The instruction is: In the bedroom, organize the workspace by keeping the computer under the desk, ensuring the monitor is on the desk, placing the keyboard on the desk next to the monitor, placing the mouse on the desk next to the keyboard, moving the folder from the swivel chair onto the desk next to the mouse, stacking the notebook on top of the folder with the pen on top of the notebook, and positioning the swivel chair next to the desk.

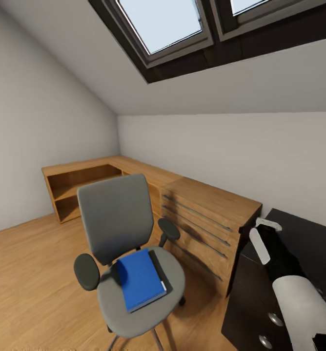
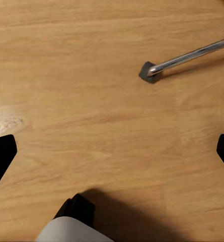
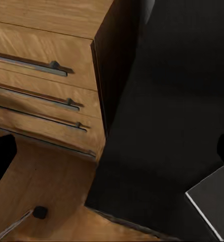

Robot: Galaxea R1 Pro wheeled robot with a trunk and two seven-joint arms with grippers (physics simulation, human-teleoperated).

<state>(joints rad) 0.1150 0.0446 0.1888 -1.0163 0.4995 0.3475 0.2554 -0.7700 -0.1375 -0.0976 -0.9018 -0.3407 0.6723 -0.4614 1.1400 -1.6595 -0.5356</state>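
The swivel chair [image 1: 115, 219] stands on the wooden floor in front of me, its grey seat facing me. The blue folder [image 1: 139, 279] lies on the seat. At the right is a corner of the black desk [image 1: 309, 234] with its dark drawer unit and silver knobs. My right arm [image 1: 290, 287] reaches over that corner. The right gripper [image 3: 112, 156] is open above the desk top [image 3: 157, 126]. My left gripper [image 2: 112, 151] hangs open over bare floor near a chrome chair leg [image 2: 192, 55].
A light wooden dresser [image 1: 209, 219] with long bar handles stands between chair and desk, joined to a low wooden shelf unit [image 1: 80, 183] along the wall. A flat grey item with a pale edge [image 3: 212, 201] lies on the desk. A sloped ceiling with skylights hangs overhead.
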